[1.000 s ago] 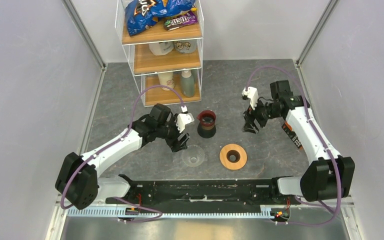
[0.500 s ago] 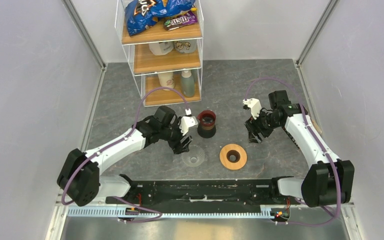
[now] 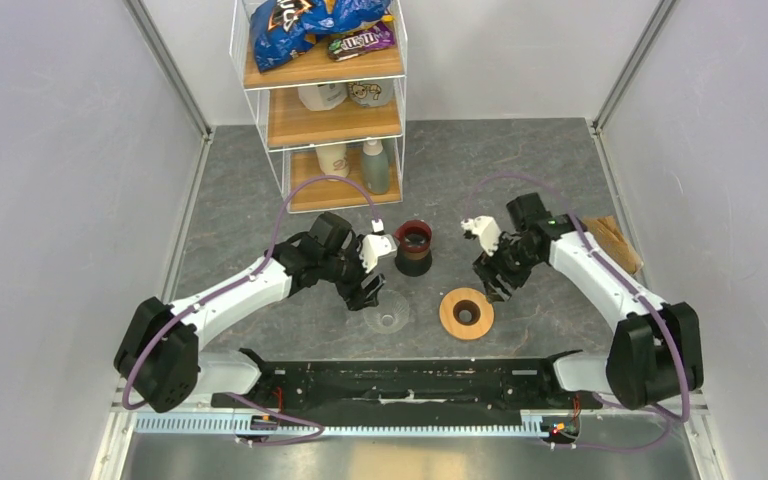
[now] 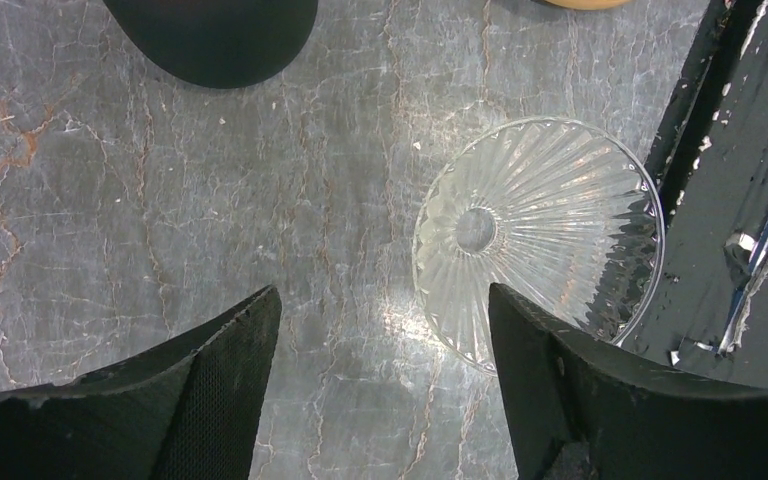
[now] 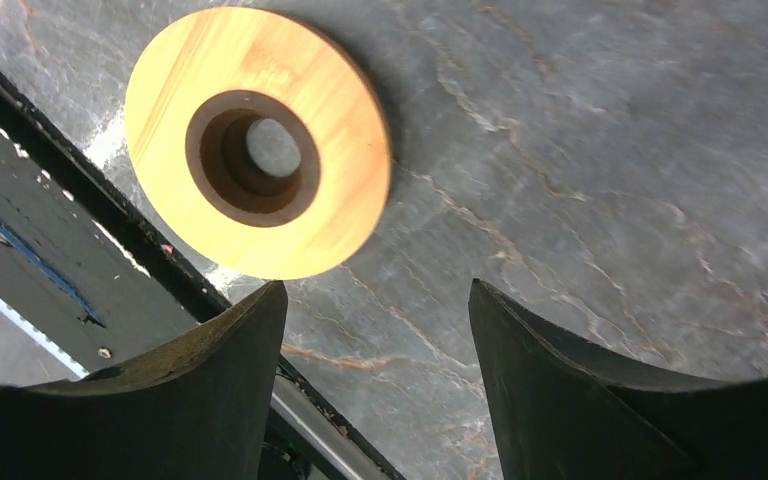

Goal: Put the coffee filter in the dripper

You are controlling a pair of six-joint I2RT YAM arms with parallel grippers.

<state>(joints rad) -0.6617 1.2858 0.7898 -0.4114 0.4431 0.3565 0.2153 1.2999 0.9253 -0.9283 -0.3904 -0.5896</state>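
Note:
The dripper lies in parts. Its clear ribbed glass cone [image 3: 388, 318] lies on the table and fills the right of the left wrist view [image 4: 540, 235]. Its light-wood ring [image 3: 466, 313] lies flat to the right and also shows in the right wrist view [image 5: 258, 140]. A carafe with a red top and a black lower part stands behind them. My left gripper [image 3: 365, 288] is open and empty just left of the cone [image 4: 380, 300]. My right gripper [image 3: 495, 280] is open and empty just behind the ring [image 5: 375, 290]. A tan-brown paper, apparently the coffee filter [image 3: 618, 240], lies by the right wall, partly behind my right arm.
A white wire rack with wooden shelves [image 3: 325, 100] stands at the back, holding snack bags and bottles. The black arm mount rail [image 3: 390, 380] runs along the near edge, close to the cone and the ring. Grey walls close both sides.
My right arm has come nearer and lower, from further back to just behind the wooden ring. My left gripper has crept slightly towards the glass cone.

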